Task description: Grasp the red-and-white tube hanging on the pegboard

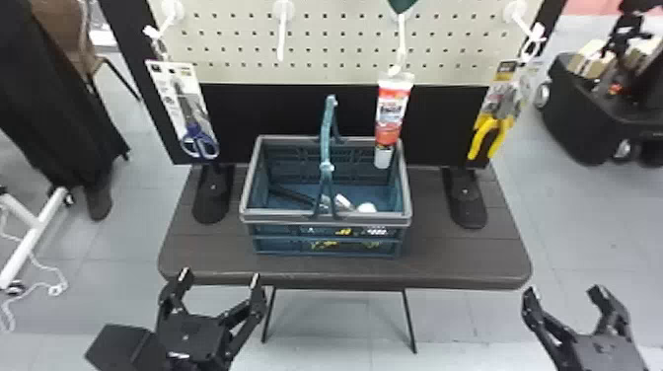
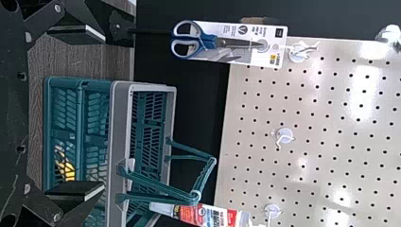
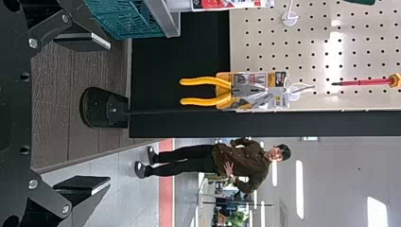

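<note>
By my reading the job has hardly begun. Both arms sit low on the near side of the table (image 1: 444, 261), the left gripper (image 1: 220, 278) at seven o'clock and the right gripper (image 1: 562, 293) at five. Each has its fingers spread wide and holds nothing.

The red-and-white tube (image 1: 392, 116) hangs cap down from a white hook (image 1: 402, 39) on the pegboard (image 1: 345, 44). It is at one o'clock from the basket (image 1: 325, 216), with its cap about level with the basket's far rim.

The right arm looks the nearer. I'd guess it must rise, reach past the basket and bracket the tube's body before closing.
</note>
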{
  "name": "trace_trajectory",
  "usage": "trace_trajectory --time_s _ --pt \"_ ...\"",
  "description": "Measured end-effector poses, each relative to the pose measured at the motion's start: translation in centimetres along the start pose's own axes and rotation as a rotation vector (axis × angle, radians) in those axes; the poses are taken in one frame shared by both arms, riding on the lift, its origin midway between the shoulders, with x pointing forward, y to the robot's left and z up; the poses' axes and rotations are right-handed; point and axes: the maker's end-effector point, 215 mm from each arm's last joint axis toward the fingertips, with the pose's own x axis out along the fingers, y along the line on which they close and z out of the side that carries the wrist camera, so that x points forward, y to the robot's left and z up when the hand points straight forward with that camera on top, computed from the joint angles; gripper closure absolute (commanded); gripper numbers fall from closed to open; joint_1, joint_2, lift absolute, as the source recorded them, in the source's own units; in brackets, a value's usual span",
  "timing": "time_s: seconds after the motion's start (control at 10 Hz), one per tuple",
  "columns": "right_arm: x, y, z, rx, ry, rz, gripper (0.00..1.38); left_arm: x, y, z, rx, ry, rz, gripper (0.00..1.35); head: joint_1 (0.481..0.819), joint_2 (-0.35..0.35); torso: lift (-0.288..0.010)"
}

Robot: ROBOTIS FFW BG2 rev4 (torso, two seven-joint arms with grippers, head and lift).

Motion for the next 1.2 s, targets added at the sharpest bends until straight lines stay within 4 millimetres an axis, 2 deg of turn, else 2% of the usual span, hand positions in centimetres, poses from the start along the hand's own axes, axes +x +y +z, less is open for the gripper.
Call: trace_trajectory --time_s 0.6,0.8,1.2 --pt "0.7 0.7 0.4 -0.015 -0.002 0.028 0.26 0.0 0.0 0.0 0.000 -0.001 0.000 0.21 0.819 0.008 -0.100" --pt "2.5 2.1 1.7 -0.040 -0.006 0.089 0.22 0.0 0.0 0.0 0.001 -0.001 0.001 0.21 0.819 0.008 -0.100" --pt "7.7 4.6 2.8 -0.019 0.010 0.223 0.22 0.0 0.1 0.0 0.001 -0.001 0.000 0.21 0.819 0.008 -0.100"
